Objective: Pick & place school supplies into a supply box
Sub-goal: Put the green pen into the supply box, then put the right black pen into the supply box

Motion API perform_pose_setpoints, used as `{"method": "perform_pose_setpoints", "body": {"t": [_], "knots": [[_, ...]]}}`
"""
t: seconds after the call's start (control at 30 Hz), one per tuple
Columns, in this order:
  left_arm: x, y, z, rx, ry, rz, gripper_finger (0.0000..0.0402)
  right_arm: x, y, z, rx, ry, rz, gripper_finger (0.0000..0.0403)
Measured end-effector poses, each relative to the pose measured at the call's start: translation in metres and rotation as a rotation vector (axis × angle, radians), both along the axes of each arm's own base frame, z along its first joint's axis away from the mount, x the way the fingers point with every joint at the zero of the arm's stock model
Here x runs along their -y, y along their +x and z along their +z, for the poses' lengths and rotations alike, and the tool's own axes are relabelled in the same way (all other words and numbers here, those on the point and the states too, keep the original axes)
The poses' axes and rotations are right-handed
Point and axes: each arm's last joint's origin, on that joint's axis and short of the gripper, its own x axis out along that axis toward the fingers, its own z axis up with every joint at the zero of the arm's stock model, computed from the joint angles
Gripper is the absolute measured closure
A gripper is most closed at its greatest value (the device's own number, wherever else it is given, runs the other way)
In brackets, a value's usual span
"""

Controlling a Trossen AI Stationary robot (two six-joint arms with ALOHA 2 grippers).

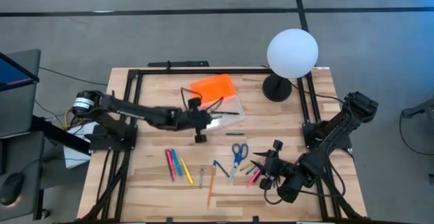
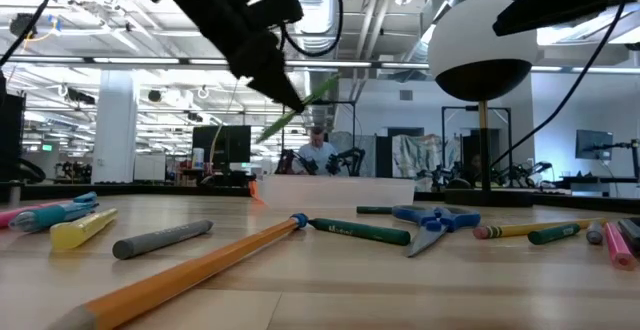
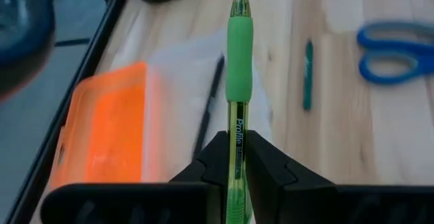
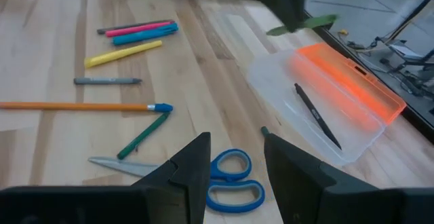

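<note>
At the near right corner of the table (image 1: 149,183), the right gripper (image 1: 271,161) hung high with its fingers (image 4: 193,163) spread and nothing between them, poised over the blue-handled scissors (image 1: 239,155). Loose supplies lay in a row along the near half of the wood: a cluster of pink, blue and yellow markers (image 1: 175,164) to the left, a grey pencil (image 1: 201,177), an orange pencil (image 1: 211,182) with a blue end cap, and a dark green pencil (image 4: 142,135) by the scissors. More pens (image 1: 254,174) sat just under the right arm.

Farther back, near the table's middle, the left gripper (image 1: 201,123) was pinching a green pen (image 3: 237,81), its fingers (image 3: 268,166) pressed against the clear barrel. In the low view the pen (image 2: 300,107) angled upward, well off the surface. The gripper hovered at the near edge of the supply box (image 1: 227,108), a clear case whose orange lid (image 1: 213,86) lay folded open on the far side. One black pen (image 4: 317,115) rested inside the clear tray (image 4: 285,81). A small dark green marker (image 1: 235,134) lay on the wood just in front of the box.

At the far right corner stood a white globe lamp (image 1: 292,52) on a black base.
</note>
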Motion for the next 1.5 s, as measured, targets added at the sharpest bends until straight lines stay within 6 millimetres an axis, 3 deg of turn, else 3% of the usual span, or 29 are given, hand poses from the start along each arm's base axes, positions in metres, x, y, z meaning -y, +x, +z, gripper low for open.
{"method": "perform_pose_setpoints", "body": {"t": [0.23,0.5,0.77,0.97,1.3,1.5], "knots": [[-0.044,-0.001,0.000,0.034,-0.099,0.023,0.0378,0.008,0.004,-0.002,-0.026,-0.027,-0.030,0.0269],[-0.055,-0.005,-0.013,0.098,-0.127,0.008,0.0378,0.023,0.011,-0.003,-0.055,-0.055,-0.086,0.0269],[-0.061,0.013,-0.046,0.020,-0.136,-0.006,0.0378,0.027,0.015,-0.003,-0.053,-0.048,-0.109,0.0269],[-0.066,0.025,-0.055,-0.027,-0.128,-0.009,0.0374,0.028,0.013,-0.007,-0.054,-0.035,-0.120,0.0269],[-0.066,0.029,-0.050,-0.028,-0.108,-0.021,0.0264,0.029,0.013,-0.008,-0.074,-0.011,-0.113,0.0269],[-0.061,0.031,-0.043,-0.122,-0.133,-0.037,0.0232,0.036,0.021,-0.027,-0.184,-0.082,-0.140,0.0269]]}}
